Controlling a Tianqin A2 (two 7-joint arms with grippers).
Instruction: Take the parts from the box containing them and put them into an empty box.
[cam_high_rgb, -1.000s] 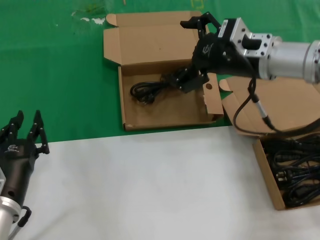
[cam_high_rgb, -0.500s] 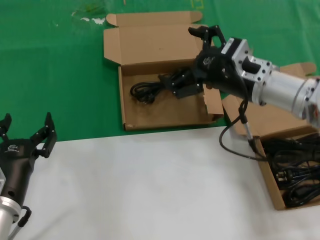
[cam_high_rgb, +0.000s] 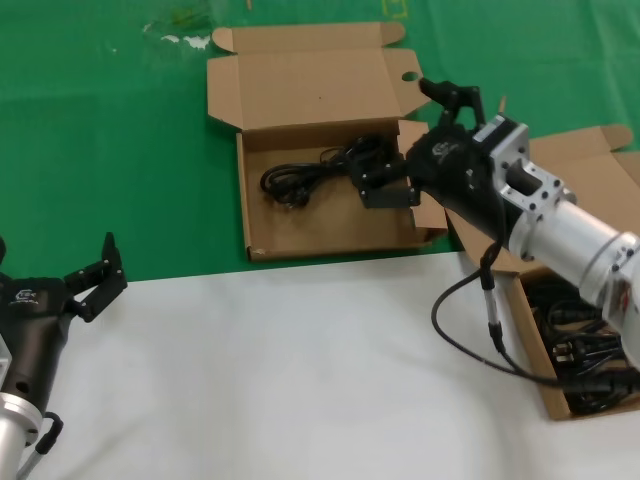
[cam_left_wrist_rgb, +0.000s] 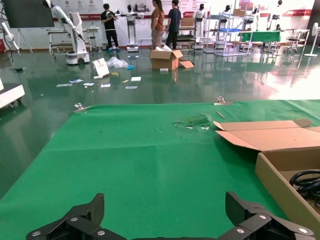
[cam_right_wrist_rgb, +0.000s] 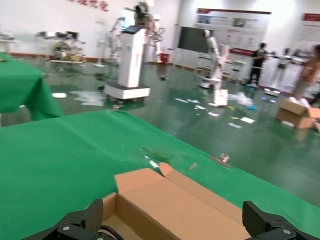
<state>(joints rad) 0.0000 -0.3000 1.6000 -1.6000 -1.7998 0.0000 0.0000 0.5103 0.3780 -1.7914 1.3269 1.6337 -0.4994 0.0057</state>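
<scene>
Right pincer (cam_high_rgb: 420, 140) spread wide, empty, above the holed box (cam_high_rgb: 330, 215) where 1 cable (cam_high_rgb: 320, 175) lies; left pincer (cam_high_rgb: 60, 275) open, idle

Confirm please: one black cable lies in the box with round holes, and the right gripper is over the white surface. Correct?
Not quite. The cable does lie in the holed box, but the head view shows the right gripper over that box's right edge, not over the white surface.

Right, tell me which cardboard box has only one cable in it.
The box with holed flaps on the green cloth; the box under the right arm holds a pile.
</scene>
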